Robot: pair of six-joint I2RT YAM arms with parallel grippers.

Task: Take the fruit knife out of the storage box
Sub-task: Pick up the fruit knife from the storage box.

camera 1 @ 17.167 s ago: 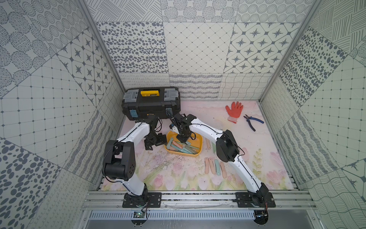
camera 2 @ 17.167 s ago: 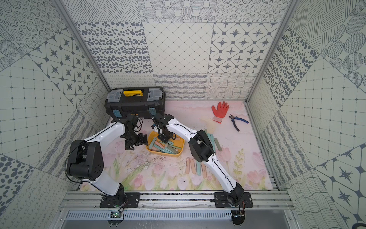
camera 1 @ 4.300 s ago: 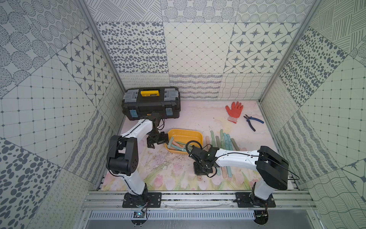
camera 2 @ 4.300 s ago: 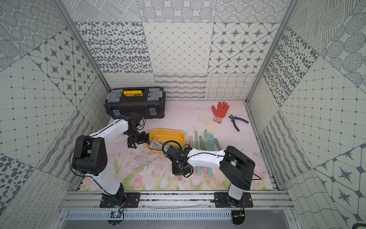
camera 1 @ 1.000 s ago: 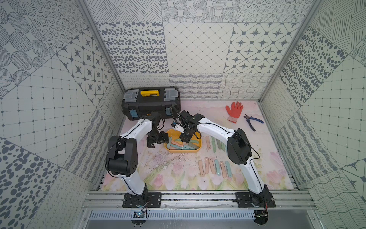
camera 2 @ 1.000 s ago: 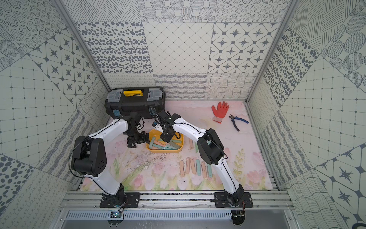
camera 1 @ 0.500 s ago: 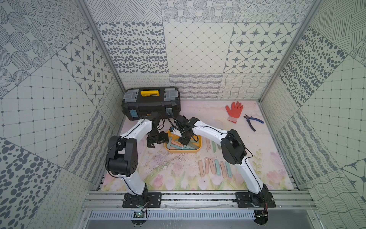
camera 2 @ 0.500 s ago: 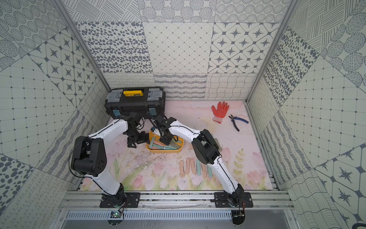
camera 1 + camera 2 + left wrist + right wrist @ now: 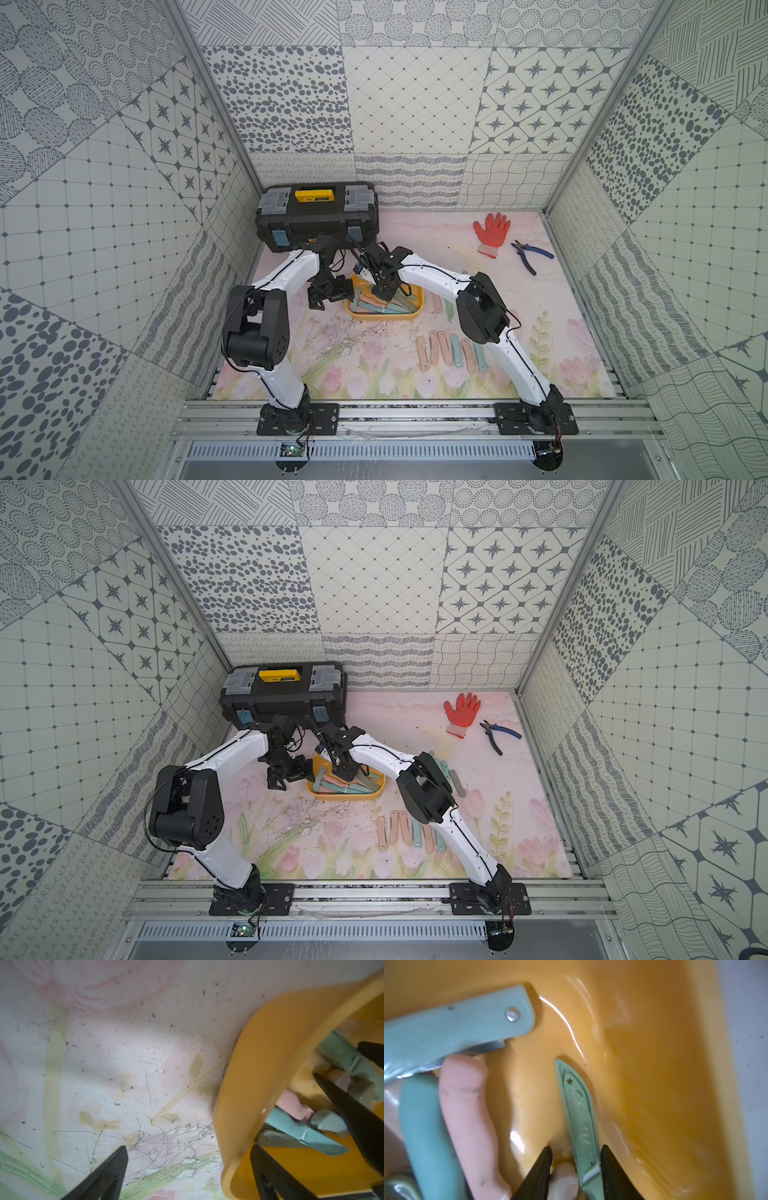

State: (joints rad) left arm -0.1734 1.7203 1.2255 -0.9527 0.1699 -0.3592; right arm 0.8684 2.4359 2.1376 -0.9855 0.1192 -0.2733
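- Right wrist view had the right gripper down inside the storage box. Its jaws stood partly open either side of a mint-green fruit knife lying on the box floor.
- One fingertip sat against the knife's edge. The other was a gap away, with a pale pink tip in between. Nothing was clamped or lifted.
- Also in the box lay a blue folding knife, a pink handle and a teal handle.
- Left wrist view: the left gripper was spread wide, straddling the box's end wall, with one finger over the mat and one inside. It held nothing.
- In both top views the box sat mid-mat in front of the black toolbox. A row of knives was already laid out nearer the robot base.
- Step, as judged: the grasp stage on one more knife, with the pick not yet made.
- Next move called for pinching the green knife alone without trapping the pink piece.
- It then needed a straight lift clear of the rim, with the left claw there to steady the box if it slid.
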